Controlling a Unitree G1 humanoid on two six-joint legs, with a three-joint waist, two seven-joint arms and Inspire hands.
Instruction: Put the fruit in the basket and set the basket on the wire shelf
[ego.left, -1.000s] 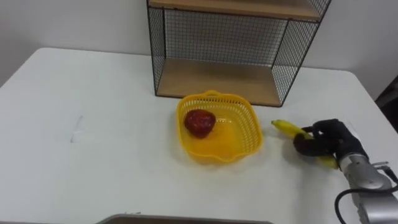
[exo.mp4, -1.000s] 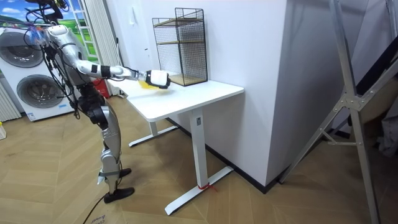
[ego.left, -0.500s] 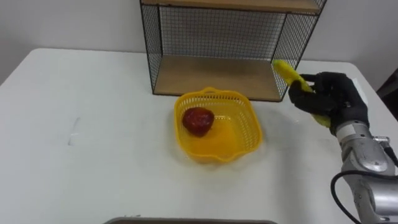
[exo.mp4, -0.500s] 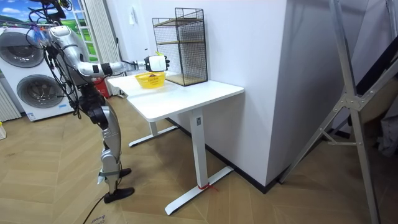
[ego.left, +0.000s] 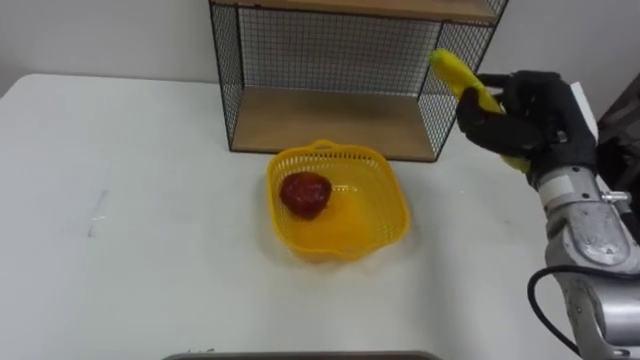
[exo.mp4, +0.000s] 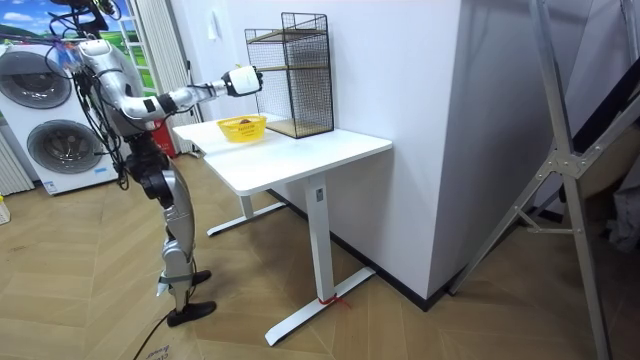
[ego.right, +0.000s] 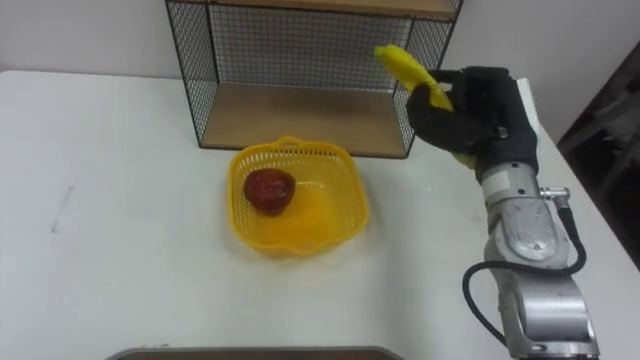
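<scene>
The robot's right hand (ego.left: 527, 118) is up in the air, over the right side of the white table (ego.left: 130, 240). Its dark fingers are curled tight around a yellow banana (ego.left: 458, 74). The banana runs through the fist: its long end pokes out toward 10 o'clock, and a small bit shows under the hand at about 6 o'clock. The long end is seen in front of the right front corner of the wire shelf (ego.left: 330, 50), which stands at the back of the table.

The yellow basket (ego.left: 396, 205) sits on the table just in front of the shelf. From the basket, the hand and banana are at about 2 o'clock – near, but not over it. A red fruit (ego.left: 304, 193) lies inside the basket, on its 9 o'clock side.

In the room view the robot stands at the long front side of the table with that arm held out high toward the shelf.
</scene>
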